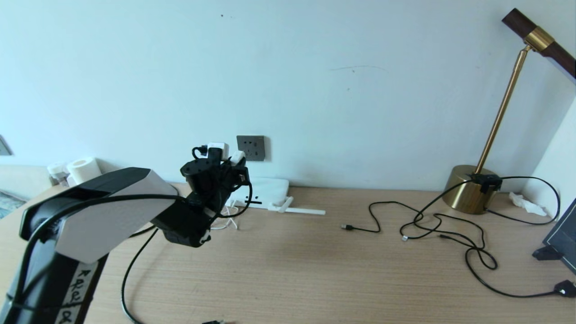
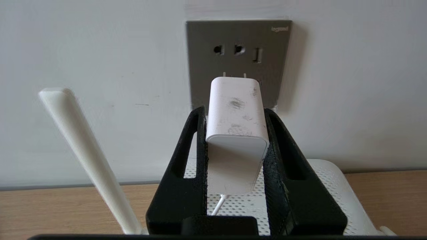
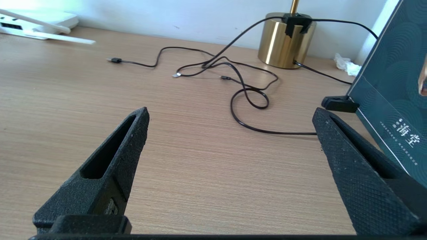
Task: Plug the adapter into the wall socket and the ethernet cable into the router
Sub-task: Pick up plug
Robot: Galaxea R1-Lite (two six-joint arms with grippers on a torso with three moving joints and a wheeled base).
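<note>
My left gripper (image 2: pixel 235 111) is shut on the white adapter (image 2: pixel 237 110), which it holds level with the two prongs pointing at the dark grey wall socket (image 2: pixel 238 50). The prongs sit close in front of the plate, below its upper row of holes; I cannot tell whether they touch. In the head view the adapter (image 1: pixel 237 157) is just left of the socket (image 1: pixel 250 147). The white router (image 1: pixel 270 191) lies on the desk under the socket. A black ethernet cable (image 1: pixel 123 283) runs along the desk's near left. My right gripper (image 3: pixel 231 112) hovers open over bare desk.
One router antenna (image 2: pixel 83 150) stands up beside the left gripper. A brass lamp (image 1: pixel 468 193) stands at the back right with thin black cords (image 1: pixel 432 220) sprawled before it. A dark box (image 3: pixel 393 100) leans at the right edge. Paper rolls (image 1: pixel 83 170) sit far left.
</note>
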